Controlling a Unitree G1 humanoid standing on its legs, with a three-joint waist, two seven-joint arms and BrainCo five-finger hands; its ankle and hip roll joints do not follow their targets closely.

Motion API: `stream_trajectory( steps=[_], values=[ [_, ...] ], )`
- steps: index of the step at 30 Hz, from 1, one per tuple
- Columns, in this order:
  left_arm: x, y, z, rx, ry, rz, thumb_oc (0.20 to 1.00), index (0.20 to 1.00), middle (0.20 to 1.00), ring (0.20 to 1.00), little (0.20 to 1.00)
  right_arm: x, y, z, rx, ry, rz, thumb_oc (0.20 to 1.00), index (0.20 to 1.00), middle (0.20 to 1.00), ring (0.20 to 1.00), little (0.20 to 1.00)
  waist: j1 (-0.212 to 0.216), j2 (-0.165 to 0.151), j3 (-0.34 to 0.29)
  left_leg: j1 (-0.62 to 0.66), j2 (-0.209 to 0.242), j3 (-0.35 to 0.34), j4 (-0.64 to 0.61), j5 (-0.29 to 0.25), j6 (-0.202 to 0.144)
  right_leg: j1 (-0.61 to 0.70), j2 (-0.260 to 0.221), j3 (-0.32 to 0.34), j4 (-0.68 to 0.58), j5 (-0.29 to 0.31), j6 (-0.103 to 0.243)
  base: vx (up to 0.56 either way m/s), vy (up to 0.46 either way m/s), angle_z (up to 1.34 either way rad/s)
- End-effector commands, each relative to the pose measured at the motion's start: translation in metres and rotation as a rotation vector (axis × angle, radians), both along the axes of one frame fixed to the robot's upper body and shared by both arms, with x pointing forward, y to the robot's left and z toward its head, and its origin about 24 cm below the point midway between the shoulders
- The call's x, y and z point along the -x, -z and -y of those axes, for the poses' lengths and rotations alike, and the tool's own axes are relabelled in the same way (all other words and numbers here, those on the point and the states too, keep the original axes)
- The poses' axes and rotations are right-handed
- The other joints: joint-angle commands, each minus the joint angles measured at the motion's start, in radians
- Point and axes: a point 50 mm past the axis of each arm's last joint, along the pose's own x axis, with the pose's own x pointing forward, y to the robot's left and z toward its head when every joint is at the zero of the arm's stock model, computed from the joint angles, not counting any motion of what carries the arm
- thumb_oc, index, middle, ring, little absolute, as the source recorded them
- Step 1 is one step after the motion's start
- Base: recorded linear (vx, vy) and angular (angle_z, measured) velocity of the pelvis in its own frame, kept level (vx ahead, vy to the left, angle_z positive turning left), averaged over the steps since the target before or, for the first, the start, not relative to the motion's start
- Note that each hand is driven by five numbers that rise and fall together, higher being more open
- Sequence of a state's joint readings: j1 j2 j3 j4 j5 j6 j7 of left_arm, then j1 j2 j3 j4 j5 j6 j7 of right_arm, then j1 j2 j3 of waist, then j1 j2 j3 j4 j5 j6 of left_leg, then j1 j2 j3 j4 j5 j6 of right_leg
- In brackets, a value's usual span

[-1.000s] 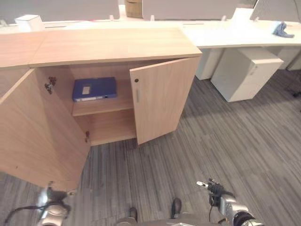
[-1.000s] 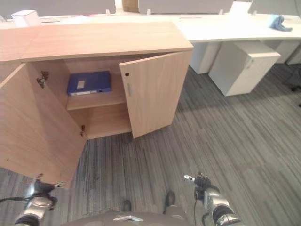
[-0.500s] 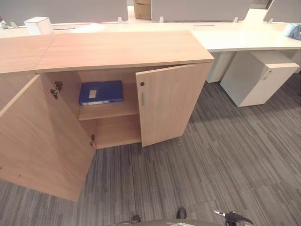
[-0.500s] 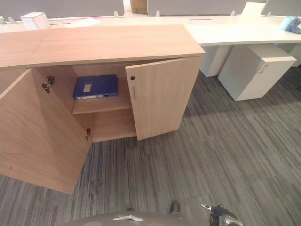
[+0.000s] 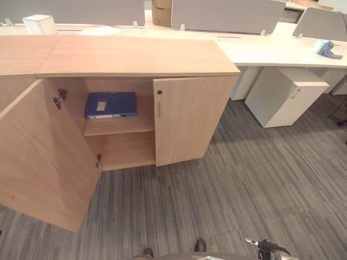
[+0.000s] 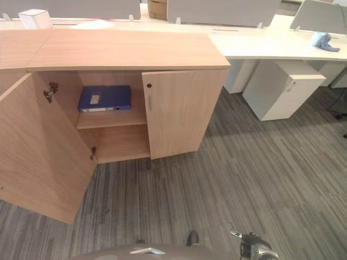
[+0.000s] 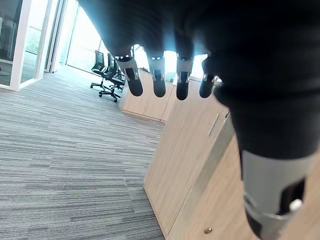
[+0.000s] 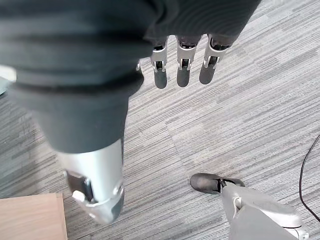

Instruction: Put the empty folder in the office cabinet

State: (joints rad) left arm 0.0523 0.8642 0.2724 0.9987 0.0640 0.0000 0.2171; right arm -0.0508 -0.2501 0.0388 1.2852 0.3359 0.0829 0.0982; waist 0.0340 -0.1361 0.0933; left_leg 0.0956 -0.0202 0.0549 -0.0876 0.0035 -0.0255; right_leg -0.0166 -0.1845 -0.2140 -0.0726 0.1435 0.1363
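Since half a second ago the right door (image 5: 187, 119) has been swinging nearly shut against the cabinet (image 5: 135, 57), where a second ago it was standing well ajar; the blue folder (image 5: 110, 104) has been staying put on the upper shelf (image 5: 122, 123).

In the left eye view, the folder is lying flat on that upper shelf, inside the open left half of the cabinet, with its spine facing out. The left door (image 5: 43, 157) is hanging wide open toward the camera. The right hand (image 5: 267, 249) is peeking in at the lower edge, over the grey carpet (image 5: 260, 179). A white bench (image 5: 271, 51) is running behind the cabinet, with a white pedestal (image 5: 284, 95) standing under it and a blue cloth (image 5: 327, 49) lying on top.

In the right eye view, the same layout is showing, and a white box (image 6: 34, 18) is sitting on the bench at the far left.

In the left wrist view, the left hand (image 7: 165, 75) is hanging with its fingers (image 7: 159, 82) straight and holding nothing, beside the wooden door panel.

In the right wrist view, the right hand's fingers are reaching out straight and empty above the carpet.
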Motion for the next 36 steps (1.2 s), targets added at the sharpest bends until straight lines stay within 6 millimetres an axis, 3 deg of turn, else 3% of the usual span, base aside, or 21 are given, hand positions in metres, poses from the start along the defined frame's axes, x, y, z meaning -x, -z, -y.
stream_trajectory(
  steps=[1, 4, 9, 13, 17, 25, 35, 36],
  values=[
    [-0.026, -0.042, -0.011, -0.162, 0.053, 0.097, 1.000, 1.000, 1.000, 1.000, 1.000, -0.024, -0.004, -0.007, 0.004, -0.018, 0.068, 1.000, 1.000, 1.000, 1.000, 1.000, -0.006, -0.032, 0.022, 0.022, -0.046, 0.024, 0.000, -0.118, 0.035, -0.110, -0.069, 0.055, 0.020, 0.062, 0.101, 0.00, 0.000, 0.00],
    [-0.033, -0.047, -0.010, -0.177, 0.066, 0.116, 1.000, 1.000, 1.000, 1.000, 1.000, -0.021, -0.004, -0.006, 0.006, -0.009, 0.066, 1.000, 1.000, 1.000, 1.000, 1.000, -0.011, -0.035, 0.021, 0.027, -0.043, 0.029, 0.000, -0.121, 0.033, -0.109, -0.065, 0.061, 0.019, 0.061, 0.099, 0.02, -0.006, -0.10],
    [-0.045, -0.048, -0.003, -0.121, -0.016, 0.333, 1.000, 1.000, 1.000, 1.000, 1.000, -0.014, -0.002, -0.004, 0.012, 0.010, 0.049, 1.000, 1.000, 1.000, 1.000, 1.000, -0.022, -0.040, 0.018, 0.036, -0.037, 0.040, 0.000, -0.127, 0.032, -0.110, -0.055, 0.076, 0.016, 0.058, 0.097, 0.01, -0.004, -0.03],
    [-0.041, -0.031, 0.003, 0.194, -0.302, 0.865, 1.000, 1.000, 1.000, 1.000, 1.000, -0.004, 0.000, -0.003, -0.002, 0.052, 0.026, 1.000, 1.000, 1.000, 1.000, 1.000, -0.031, -0.039, 0.008, 0.047, -0.033, 0.048, 0.000, -0.136, 0.030, -0.107, -0.047, 0.084, 0.011, 0.053, 0.093, 0.05, -0.005, -0.17],
    [-0.046, -0.023, 0.011, 0.335, -0.378, 1.077, 1.000, 1.000, 1.000, 1.000, 1.000, 0.005, 0.002, -0.002, -0.012, 0.088, 0.008, 1.000, 1.000, 1.000, 1.000, 1.000, -0.038, -0.038, -0.002, 0.054, -0.029, 0.049, 0.000, -0.142, 0.028, -0.102, -0.042, 0.084, 0.008, 0.048, 0.091, 0.03, -0.011, -0.07],
    [-0.075, -0.014, 0.039, 0.449, -0.283, 1.108, 1.000, 1.000, 1.000, 1.000, 1.000, 0.009, 0.002, -0.001, -0.009, 0.094, 0.005, 1.000, 1.000, 1.000, 1.000, 1.000, -0.050, -0.042, -0.007, 0.060, -0.025, 0.051, 0.000, -0.146, 0.024, -0.091, -0.037, 0.086, 0.003, 0.044, 0.087, 0.01, -0.005, 0.00],
    [-0.102, -0.015, 0.059, 0.490, -0.142, 1.042, 1.000, 1.000, 1.000, 1.000, 1.000, 0.010, 0.002, -0.003, -0.012, 0.083, 0.011, 1.000, 1.000, 1.000, 1.000, 1.000, -0.067, -0.037, -0.012, 0.067, -0.022, 0.059, 0.000, -0.150, 0.023, -0.086, -0.032, 0.094, 0.001, 0.041, 0.085, 0.00, 0.000, 0.00],
    [-0.114, -0.014, 0.071, 0.517, -0.084, 1.027, 1.000, 1.000, 1.000, 1.000, 1.000, 0.010, 0.002, -0.003, -0.011, 0.074, 0.011, 1.000, 1.000, 1.000, 1.000, 1.000, -0.075, -0.037, -0.013, 0.067, -0.023, 0.060, 0.000, -0.150, 0.022, -0.086, -0.033, 0.097, 0.001, 0.041, 0.085, 0.00, 0.000, 0.00]
  ],
)
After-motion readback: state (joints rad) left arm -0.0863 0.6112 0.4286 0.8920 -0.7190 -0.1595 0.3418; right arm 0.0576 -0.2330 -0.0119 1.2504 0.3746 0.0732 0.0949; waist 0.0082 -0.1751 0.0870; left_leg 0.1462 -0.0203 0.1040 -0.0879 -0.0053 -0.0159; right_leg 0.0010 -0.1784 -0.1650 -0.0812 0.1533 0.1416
